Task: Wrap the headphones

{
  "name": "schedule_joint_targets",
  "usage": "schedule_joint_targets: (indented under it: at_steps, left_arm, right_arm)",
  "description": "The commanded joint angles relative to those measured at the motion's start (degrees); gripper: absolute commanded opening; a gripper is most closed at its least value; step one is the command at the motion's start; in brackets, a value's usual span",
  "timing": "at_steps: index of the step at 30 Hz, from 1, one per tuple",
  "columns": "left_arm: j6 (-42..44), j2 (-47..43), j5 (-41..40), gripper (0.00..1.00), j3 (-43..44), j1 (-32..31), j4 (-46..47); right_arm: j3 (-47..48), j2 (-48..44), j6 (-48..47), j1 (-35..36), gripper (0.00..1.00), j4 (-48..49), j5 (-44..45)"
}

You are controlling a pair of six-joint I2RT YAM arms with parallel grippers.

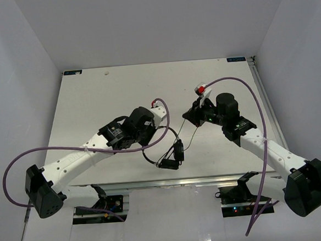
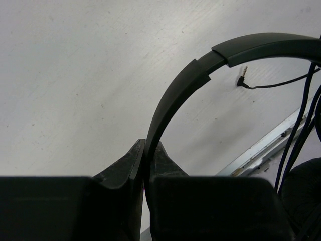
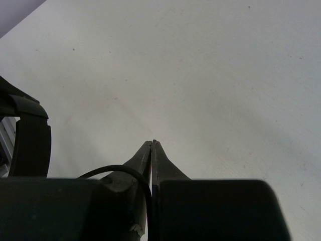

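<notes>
The black headphones [image 1: 173, 155] hang near the table's front edge, with both earcups close together. My left gripper [image 1: 147, 140] is shut on the thin headband [image 2: 175, 95], which rises from between the fingers [image 2: 131, 159] and arcs to the right. An earcup [image 2: 303, 193] and strands of the thin cord [image 2: 298, 128] show at the right, and the cord's plug [image 2: 243, 76] lies on the table. My right gripper [image 1: 189, 117] is shut on the cord [image 3: 128, 173], which loops into the closed fingers [image 3: 163, 168]. The cord [image 1: 190, 136] runs from it down to the earcups.
Thick purple robot cables [image 1: 257, 105] arc over both arms. The metal front edge of the table [image 1: 208, 179] lies just below the headphones and shows in the left wrist view [image 2: 266, 145]. Part of the headband [image 3: 31, 143] sits left of the right gripper.
</notes>
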Motion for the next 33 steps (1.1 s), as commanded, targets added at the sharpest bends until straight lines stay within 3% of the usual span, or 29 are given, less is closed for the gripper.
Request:
schedule_joint_targets:
  at_steps: [1, 6, 11, 18, 27, 33]
  left_arm:
    - [1.80, 0.36, -6.48, 0.00, 1.95, -0.84, 1.32]
    - [0.62, 4.87, -15.59, 0.00, 2.54, -0.91, -0.10]
    - [-3.94, 8.48, -17.33, 0.00, 3.77, -0.84, -2.06]
    - [-11.37, 14.26, -28.44, 0.00, 8.28, -0.84, -7.85]
    - [-21.36, 19.08, -33.47, 0.00, 14.21, -0.77, -11.88]
    - [-25.99, 20.83, -32.07, 0.00, 17.20, 0.27, -13.13]
  right_arm:
    - [2.87, 0.55, -1.02, -0.40, 0.08, -3.49, -2.90]
    - [2.99, 0.91, 0.59, -0.14, 0.08, -2.68, -5.88]
    - [-1.14, -0.49, 2.59, 3.30, 0.08, 1.30, -6.20]
    - [-2.45, -0.75, 4.17, 6.39, 0.08, 3.58, -6.93]
    - [-5.14, -1.32, 5.96, 14.42, 0.08, 7.03, -2.74]
    - [-5.73, 0.19, 6.52, 20.30, 0.08, 9.31, 0.69]
